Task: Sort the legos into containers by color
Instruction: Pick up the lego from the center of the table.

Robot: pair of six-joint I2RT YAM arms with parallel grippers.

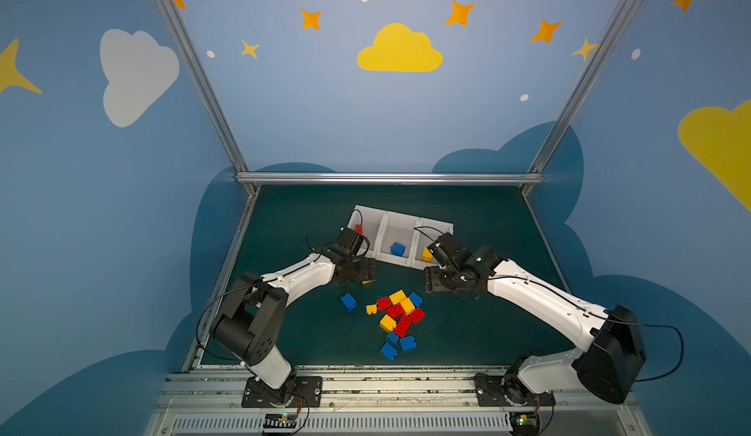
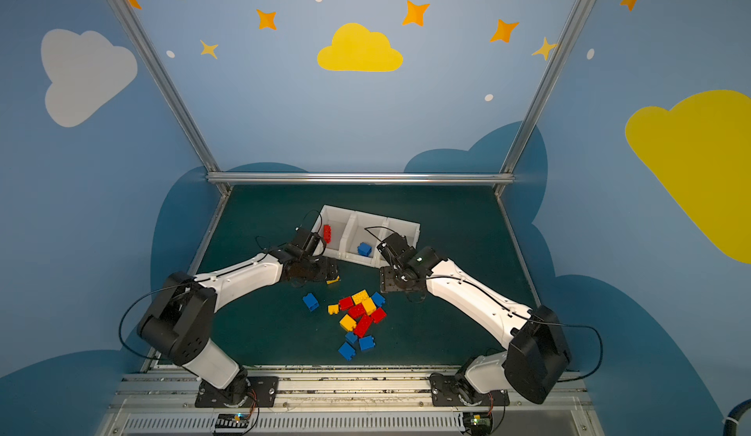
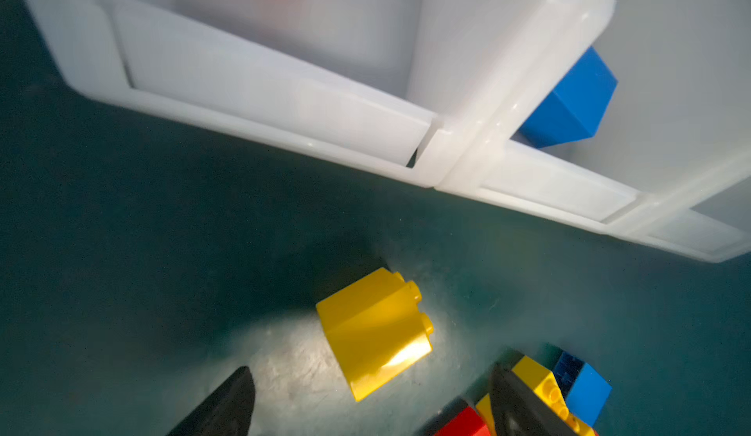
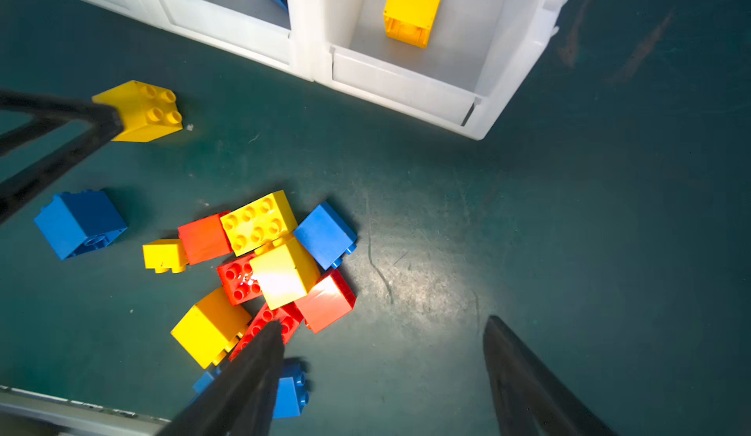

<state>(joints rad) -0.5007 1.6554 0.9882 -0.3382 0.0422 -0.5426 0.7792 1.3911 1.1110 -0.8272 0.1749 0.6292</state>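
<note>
Plainly, left claw (image 3: 370, 369) gaped empty astride a square yellow plastic brick (image 3: 374, 332); right claw (image 4: 384, 321), at three o'clock, gaped empty too.

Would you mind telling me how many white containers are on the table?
3, side by side: the first container holds a red brick, the middle container a blue brick, the third container a yellow brick. None seems hidden.

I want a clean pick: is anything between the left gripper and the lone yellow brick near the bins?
Nothing visible does. The yellow brick lies alone on the mat, apart from the white bins and the pile, and the left gripper stands open above it.
</note>
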